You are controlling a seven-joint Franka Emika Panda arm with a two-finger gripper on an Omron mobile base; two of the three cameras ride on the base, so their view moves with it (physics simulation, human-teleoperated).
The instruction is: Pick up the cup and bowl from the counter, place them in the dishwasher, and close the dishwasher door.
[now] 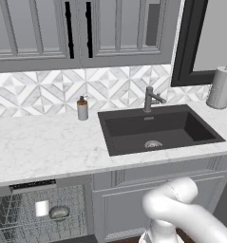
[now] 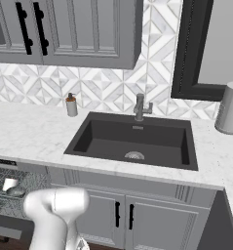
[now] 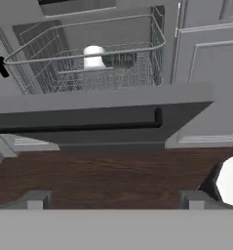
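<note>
Dishwasher sits under the left end of the counter, dark control strip along its top edge, open front showing a grey wire rack. Cup and bowl are both in that rack, cup left, bowl just beside it on the right. Cup is a short white-grey cylinder, no handle; bowl is shallow, round, dark grey rim.

Dishwasher door hangs open, flat dark grey panel with a long black bar handle, seen edge-on in the hand view above a brown wood-grain floor.

Gripper is low in front of the door, fingers spread wide, nothing between them, touching nothing.

Counter is white marble-look with faint grey veins. Soap bottle with pump stands at the far edge against the tiles. Right of it, a dark matte rectangular sink with a grey metal tap behind. Far right, an upright paper towel roll. Geometric grey-white tile backsplash; panelled grey cabinets above with black bar pulls.
</note>
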